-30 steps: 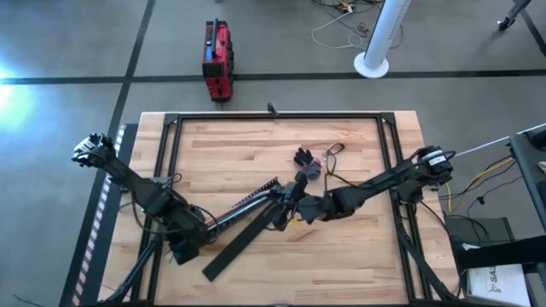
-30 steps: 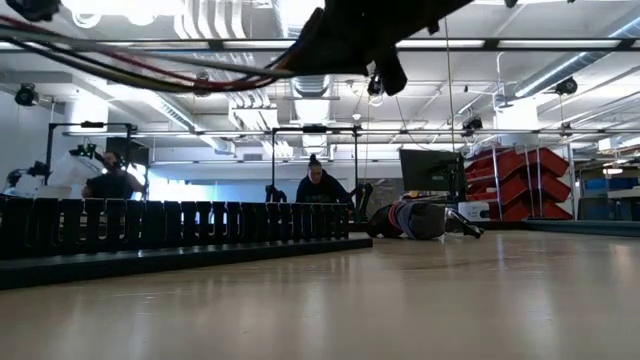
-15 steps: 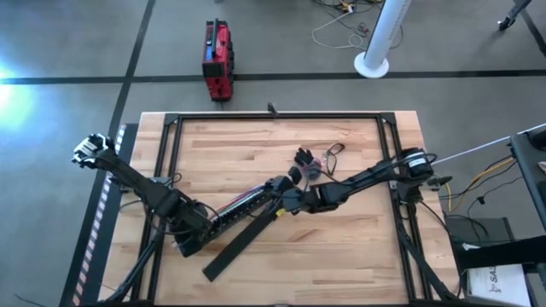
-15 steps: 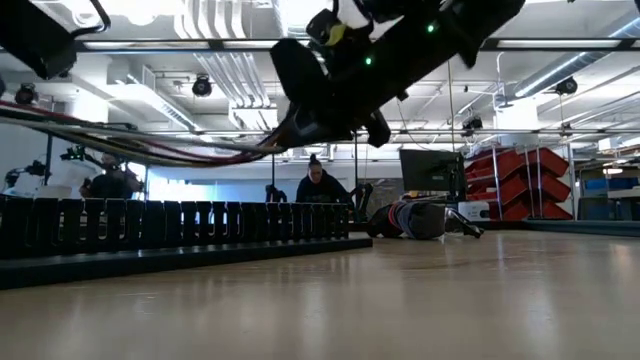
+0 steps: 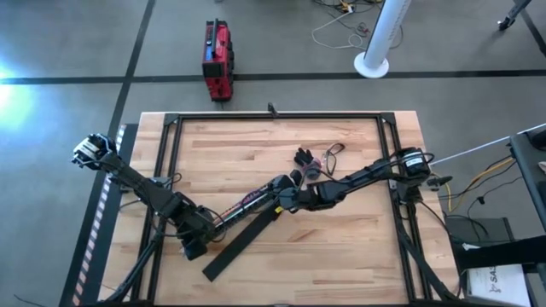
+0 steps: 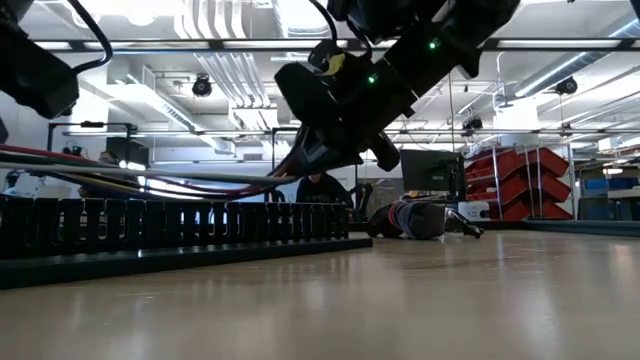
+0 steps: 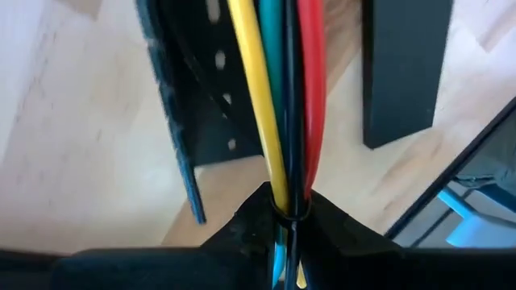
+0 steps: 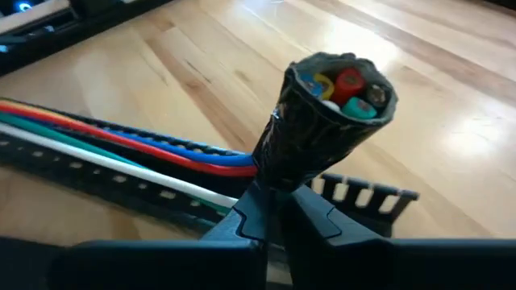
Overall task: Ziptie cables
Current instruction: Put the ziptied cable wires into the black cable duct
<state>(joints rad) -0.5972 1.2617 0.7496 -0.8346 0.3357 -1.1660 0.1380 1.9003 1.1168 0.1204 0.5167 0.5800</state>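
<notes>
My right gripper (image 5: 281, 198) has slid toward nine o'clock since a second ago, and my left gripper (image 5: 194, 246) has moved slightly toward three. The cables (image 5: 243, 205) stretch between them above the desk (image 5: 341, 247), near its centre. Left fingers clamp one end (image 7: 290, 121), right fingers pinch the wrapped end (image 8: 322, 121).

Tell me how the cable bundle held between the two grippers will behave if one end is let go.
The cables would probably droop: in the low view they already sag between the left gripper and right gripper. The wrapped end looks stiffer and may hold together. The loose strands would likely splay.
</notes>
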